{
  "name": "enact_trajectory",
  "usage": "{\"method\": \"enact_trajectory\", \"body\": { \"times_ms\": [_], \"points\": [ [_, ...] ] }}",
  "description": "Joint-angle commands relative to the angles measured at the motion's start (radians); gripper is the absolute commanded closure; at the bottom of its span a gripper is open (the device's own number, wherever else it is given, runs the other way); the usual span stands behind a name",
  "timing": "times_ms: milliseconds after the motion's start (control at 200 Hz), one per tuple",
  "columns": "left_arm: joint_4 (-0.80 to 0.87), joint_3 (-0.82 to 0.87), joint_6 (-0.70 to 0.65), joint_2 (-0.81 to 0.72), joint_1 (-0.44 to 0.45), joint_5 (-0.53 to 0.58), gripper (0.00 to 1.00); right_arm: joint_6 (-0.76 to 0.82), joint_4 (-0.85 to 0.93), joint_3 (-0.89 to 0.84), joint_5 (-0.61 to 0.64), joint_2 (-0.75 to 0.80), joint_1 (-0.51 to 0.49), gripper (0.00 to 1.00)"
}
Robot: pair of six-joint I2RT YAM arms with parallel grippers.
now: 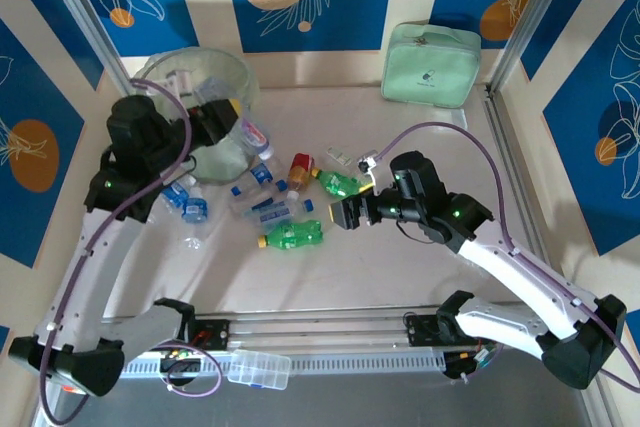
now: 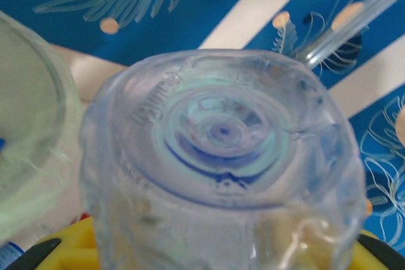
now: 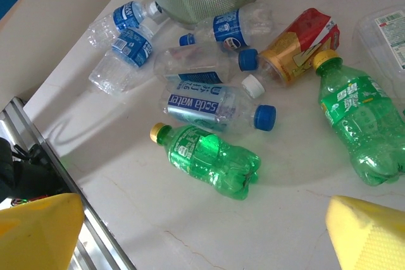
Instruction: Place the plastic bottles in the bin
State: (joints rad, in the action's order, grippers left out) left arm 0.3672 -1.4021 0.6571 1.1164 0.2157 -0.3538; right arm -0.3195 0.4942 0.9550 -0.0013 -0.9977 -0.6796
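Your left gripper point(image 1: 225, 115) is up at the far left of the table, at the near rim of the bin point(image 1: 160, 69). It is pinching a clear bottle point(image 2: 221, 156) between its yellow pads point(image 2: 63, 254). In the left wrist view the bottle's ribbed base faces back at the camera and the bin wall point(image 2: 31, 124) curves off to the left.

The step in hand looks like the drop. I can't quite tell from above whether the bottle is past the rim or just over its edge. Carry it further in over the opening before you spread the jaws, because a light crushed bottle can bounce off the lip. Tilting the base downward should let it slide free of the pads instead of sticking.

Your right gripper point(image 1: 350, 212) hangs spread wide over the middle of the table, with nothing between its fingers point(image 3: 370, 232). The remaining bottles lie loose on the table just left of it. A green bottle point(image 3: 209, 159) is nearest, with a blue-capped soda-water bottle point(image 3: 215, 107) just beyond it. The green one lies apart from its neighbours, so it makes a clean next pick. Close across its waist, not the cap end, so that it doesn't squirt out.
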Motion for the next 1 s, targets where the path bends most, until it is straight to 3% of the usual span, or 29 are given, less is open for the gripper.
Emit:
{"method": "enact_trajectory", "body": {
  "times_ms": [0,185,295,480,995],
  "points": [
    [0.034,-0.133,0.014,0.073,-0.05,0.02,0.62,-0.012,0.019,-0.009,-0.018,0.009,0.014,0.02],
    [0.106,-0.318,0.017,0.198,-0.116,0.159,0.6,-0.023,0.02,-0.012,-0.032,-0.005,0.043,0.02],
    [0.204,-0.42,0.036,0.282,-0.156,0.254,0.6,-0.026,0.028,-0.013,-0.035,-0.007,0.045,0.02],
    [0.439,-0.572,0.085,0.433,-0.216,0.314,0.63,-0.024,0.046,-0.025,-0.028,-0.006,0.045,0.02],
    [0.721,-0.639,0.073,0.634,-0.223,0.566,0.6,-0.049,0.02,-0.063,-0.018,-0.025,0.035,0.03]
  ]
}}
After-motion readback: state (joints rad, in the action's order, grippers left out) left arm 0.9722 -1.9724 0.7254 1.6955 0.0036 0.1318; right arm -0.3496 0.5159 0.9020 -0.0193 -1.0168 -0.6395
